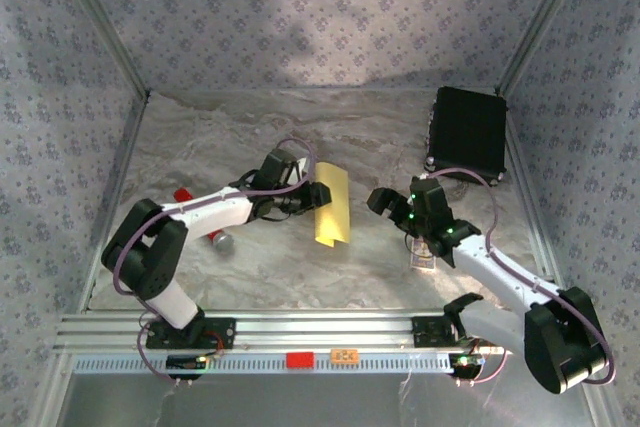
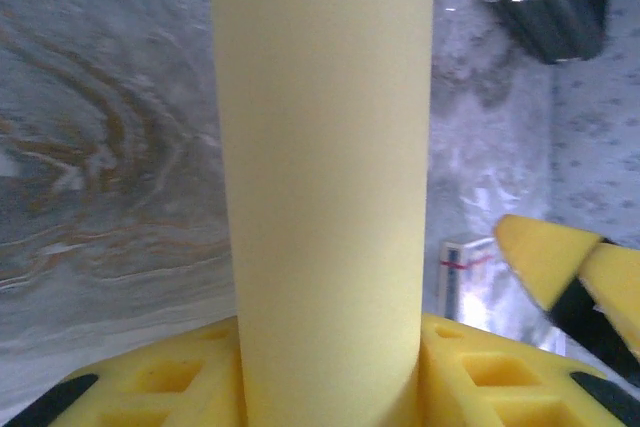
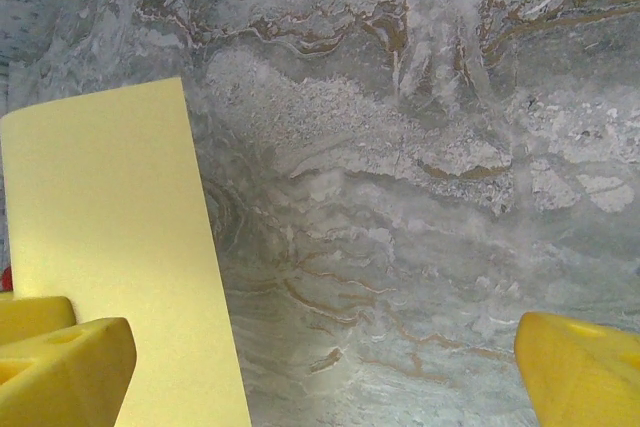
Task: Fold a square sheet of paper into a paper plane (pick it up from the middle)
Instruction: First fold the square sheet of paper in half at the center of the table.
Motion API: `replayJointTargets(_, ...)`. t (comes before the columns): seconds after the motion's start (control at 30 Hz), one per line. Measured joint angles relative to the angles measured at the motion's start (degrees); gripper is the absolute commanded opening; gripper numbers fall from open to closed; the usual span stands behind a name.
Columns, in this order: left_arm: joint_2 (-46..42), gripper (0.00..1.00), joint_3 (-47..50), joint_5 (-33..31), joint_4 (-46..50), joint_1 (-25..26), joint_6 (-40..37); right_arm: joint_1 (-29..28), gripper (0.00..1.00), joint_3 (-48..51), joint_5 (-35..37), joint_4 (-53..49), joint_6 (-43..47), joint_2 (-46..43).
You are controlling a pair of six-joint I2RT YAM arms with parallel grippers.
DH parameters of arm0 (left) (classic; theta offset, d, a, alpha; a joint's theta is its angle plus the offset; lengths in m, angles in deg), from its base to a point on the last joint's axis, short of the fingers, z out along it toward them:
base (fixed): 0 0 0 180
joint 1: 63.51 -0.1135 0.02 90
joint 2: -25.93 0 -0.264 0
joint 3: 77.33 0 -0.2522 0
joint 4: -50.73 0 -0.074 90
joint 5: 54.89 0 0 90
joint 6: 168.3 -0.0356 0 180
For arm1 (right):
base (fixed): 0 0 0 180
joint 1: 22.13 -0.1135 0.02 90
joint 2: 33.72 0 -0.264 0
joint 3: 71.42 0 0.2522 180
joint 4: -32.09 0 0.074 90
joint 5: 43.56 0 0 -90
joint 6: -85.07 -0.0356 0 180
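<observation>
Yellow, the square sheet of paper (image 1: 332, 204) sits doubled into a strip left of the black case (image 1: 468, 130), its edge pinched by the left hand (image 1: 314, 197), probably to set the fold; nearer the case, the right hand (image 3: 320, 377) gapes wide.

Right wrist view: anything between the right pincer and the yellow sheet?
Nothing visible. The open right pincer faces bare table, and the square sheet of paper lies close at its side, with no object between them.
</observation>
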Motion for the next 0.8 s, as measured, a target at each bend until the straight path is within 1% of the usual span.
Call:
replayJointTargets(0.13, 2.43, 0.42, 2.03, 4.98, -7.41, -0.37, 3.26, 0.0, 0.98, 0.46, -0.04, 0.02, 0.0, -0.24)
replayJointTargets(0.27, 5.46, 0.42, 3.78, 7.54, -12.94, -0.46, 6.47, 0.0, 0.98, 0.79, -0.22, 0.76, 0.0, -0.24)
replayJointTargets(0.5, 7.76, 0.41, 5.18, 8.0, -14.99, -0.46, 8.9, 0.0, 0.97, 1.2, -0.39, 1.81, 0.02, -0.13)
replayJointTargets(0.8, 9.2, 0.42, 5.2, 6.12, -14.88, -0.46, 9.57, 0.0, 0.98, 2.56, -1.6, 4.85, 0.07, 0.31)
